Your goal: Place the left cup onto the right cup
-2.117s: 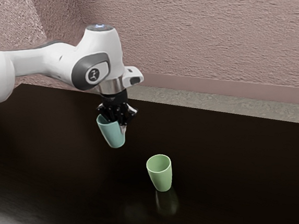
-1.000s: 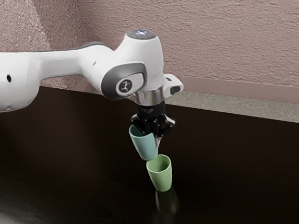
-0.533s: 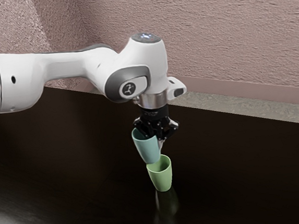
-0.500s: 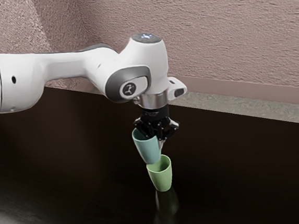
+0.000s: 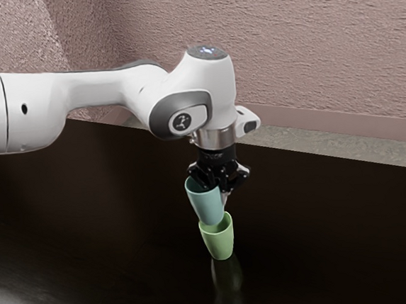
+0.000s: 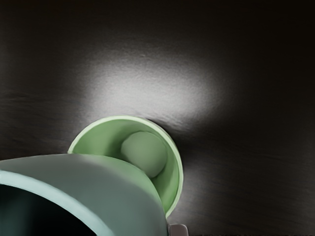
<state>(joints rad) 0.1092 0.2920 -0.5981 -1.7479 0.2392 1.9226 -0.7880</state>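
Across the dark table [image 5: 353, 238], the white Franka arm [image 5: 99, 104] is reaching in from the exterior view's left and hanging its black gripper [image 5: 218, 185] over the two cups. The gripper is pinching the teal cup [image 5: 208, 205] high up at its rim. Its fingers are drawn close on the thin wall, apparently one inside the mouth and one outside, though the exact contact is hard to make out.

The teal cup is tilting, and its base is dipping into the mouth of the light green cup [image 5: 218, 242], which is standing upright on the table. From the wrist, the teal cup [image 6: 88, 191] is sitting just under the hand and covering part of the green cup [image 6: 171, 179].

Both cups are looking light, stiff and smooth, so the rim hold is probably letting the teal one lean. Any sideways push is likely risking a tip or slide of the green cup. Holding at the rim is keeping the tapered body free to nest.
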